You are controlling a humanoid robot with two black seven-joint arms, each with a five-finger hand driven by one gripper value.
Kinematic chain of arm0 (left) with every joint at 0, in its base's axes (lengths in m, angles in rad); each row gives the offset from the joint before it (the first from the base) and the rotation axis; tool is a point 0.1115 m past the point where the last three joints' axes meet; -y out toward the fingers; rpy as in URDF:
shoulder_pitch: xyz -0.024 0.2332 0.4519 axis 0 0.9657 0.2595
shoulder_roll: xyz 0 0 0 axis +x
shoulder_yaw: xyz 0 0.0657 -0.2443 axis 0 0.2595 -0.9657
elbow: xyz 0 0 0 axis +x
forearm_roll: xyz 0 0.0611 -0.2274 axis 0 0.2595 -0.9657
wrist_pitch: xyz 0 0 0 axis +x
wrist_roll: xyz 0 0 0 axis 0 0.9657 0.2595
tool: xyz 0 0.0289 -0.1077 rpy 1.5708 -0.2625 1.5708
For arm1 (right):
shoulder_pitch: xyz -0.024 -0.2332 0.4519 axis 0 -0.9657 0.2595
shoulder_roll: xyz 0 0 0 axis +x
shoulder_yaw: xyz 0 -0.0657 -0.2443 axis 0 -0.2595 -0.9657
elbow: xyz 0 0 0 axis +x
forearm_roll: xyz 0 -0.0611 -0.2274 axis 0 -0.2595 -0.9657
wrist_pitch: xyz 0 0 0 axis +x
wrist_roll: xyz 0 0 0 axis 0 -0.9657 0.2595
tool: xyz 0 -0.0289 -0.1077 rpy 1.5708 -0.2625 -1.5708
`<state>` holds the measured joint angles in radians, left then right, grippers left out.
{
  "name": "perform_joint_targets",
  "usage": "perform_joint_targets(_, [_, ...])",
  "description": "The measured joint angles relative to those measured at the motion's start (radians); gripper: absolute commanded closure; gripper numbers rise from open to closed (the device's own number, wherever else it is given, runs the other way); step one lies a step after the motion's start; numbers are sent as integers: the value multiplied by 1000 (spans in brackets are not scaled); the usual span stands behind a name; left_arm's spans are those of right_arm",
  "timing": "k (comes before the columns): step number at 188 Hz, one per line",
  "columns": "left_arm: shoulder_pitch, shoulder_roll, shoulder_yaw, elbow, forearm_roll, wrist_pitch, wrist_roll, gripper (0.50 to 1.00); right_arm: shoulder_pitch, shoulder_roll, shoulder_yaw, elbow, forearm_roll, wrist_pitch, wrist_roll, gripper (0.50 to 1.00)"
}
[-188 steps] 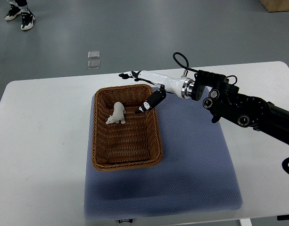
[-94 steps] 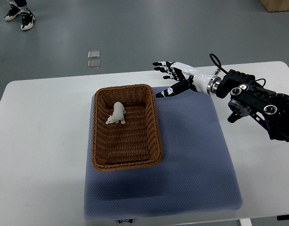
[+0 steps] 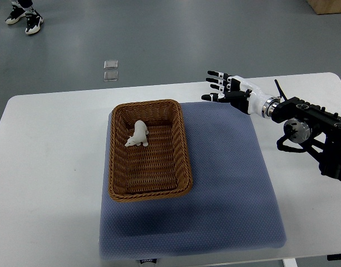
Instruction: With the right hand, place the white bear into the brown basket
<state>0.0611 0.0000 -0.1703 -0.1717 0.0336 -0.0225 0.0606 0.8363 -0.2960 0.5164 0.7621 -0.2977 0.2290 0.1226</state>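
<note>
The white bear (image 3: 138,134) lies inside the brown wicker basket (image 3: 179,146), in its far half. The basket stands on the left part of a blue-grey mat (image 3: 226,178). My right hand (image 3: 226,90) is open and empty, fingers spread, over the mat's far right corner, well to the right of the basket. Its black arm (image 3: 312,130) comes in from the right edge. The left arm is not in view.
The mat lies on a white table (image 3: 48,167). Beyond the table's far edge is grey floor with a small clear object (image 3: 110,69). A person's shoes (image 3: 24,16) show at the top left corner.
My right hand has drawn back to the right, from over the basket's far right corner to over the mat's far right corner. The bear has stayed in the basket.
</note>
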Motion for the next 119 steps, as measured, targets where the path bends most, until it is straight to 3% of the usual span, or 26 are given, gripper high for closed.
perform_joint_targets(119, [0,0,0,5,0,1,2,500,-44,7,0,-18,130,3,7,560])
